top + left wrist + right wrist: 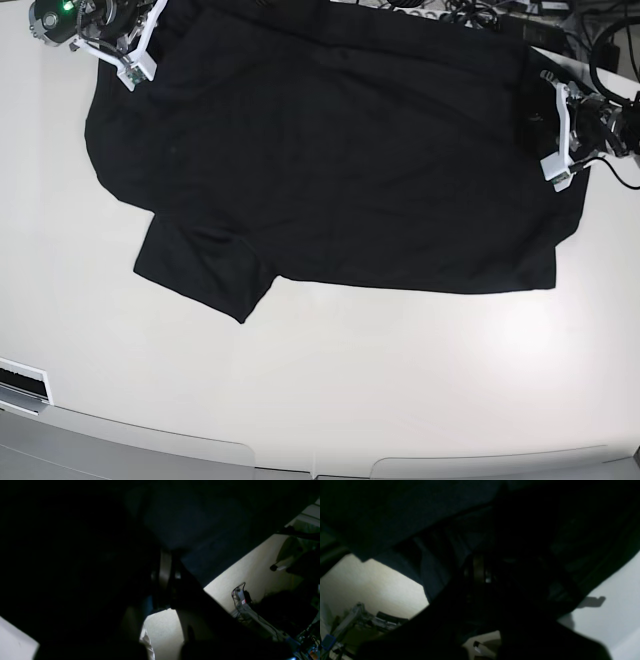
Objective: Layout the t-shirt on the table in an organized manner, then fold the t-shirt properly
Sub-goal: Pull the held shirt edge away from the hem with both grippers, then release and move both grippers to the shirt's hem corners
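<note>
The black t-shirt (340, 150) lies spread wide on the white table (400, 380), one short sleeve (200, 265) pointing to the near left. My right gripper (135, 60) sits at the shirt's far left corner, and my left gripper (555, 165) sits at its right edge. Dark fabric (200, 517) hangs straight off the left gripper (167, 572), which is shut on it. The right wrist view is much the same: cloth (395, 505) draped around the shut right gripper (480, 572). The fingertips themselves are lost in shadow.
Cables (450, 12) and gear lie along the table's far edge behind the shirt. More cables (240, 597) show past the table in the left wrist view. The table's curved front edge (300, 462) runs along the bottom, with a white vented strip (22, 385) at the near left.
</note>
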Controlling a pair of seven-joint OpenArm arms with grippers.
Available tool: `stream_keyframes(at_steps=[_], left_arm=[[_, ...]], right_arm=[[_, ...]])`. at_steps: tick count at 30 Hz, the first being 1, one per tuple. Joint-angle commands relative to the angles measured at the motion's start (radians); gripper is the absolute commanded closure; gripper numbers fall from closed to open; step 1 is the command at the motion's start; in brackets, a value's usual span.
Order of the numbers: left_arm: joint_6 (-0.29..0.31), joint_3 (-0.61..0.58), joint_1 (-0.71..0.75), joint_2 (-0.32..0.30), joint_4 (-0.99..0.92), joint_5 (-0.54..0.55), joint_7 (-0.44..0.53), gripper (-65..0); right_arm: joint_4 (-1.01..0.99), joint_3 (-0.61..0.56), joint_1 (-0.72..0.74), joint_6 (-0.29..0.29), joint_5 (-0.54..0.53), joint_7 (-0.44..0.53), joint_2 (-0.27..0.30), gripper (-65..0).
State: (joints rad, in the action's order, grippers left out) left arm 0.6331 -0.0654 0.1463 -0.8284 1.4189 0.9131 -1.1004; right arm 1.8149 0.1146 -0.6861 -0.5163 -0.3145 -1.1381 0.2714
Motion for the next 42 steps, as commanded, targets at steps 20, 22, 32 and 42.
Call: stream_keyframes(at_steps=[20,22,32,42], left_arm=[[0.025,0.338,-0.013,-0.017,0.009,0.232,0.103,0.0],[-0.014,0.344,-0.035,-0.016,0.000,0.161,0.146,-4.6],[-0.110,0.340,-0.261,0.081,-0.309,0.037,0.270,-36.2],[-0.042,0.339,-0.554,0.183,-0.713,-0.103,0.414,-36.2]], right_arm=[[0.273,0.004,0.060,0.014,-0.010,-0.026,0.014,-15.2],[0.283,0.004,0.076,0.014,-0.051,-0.025,0.014,-15.3],[0.283,0.004,0.110,-0.002,-0.158,0.027,0.011,-15.2],[0.283,0.004,0.110,-0.005,-0.158,0.039,0.011,-15.2]])
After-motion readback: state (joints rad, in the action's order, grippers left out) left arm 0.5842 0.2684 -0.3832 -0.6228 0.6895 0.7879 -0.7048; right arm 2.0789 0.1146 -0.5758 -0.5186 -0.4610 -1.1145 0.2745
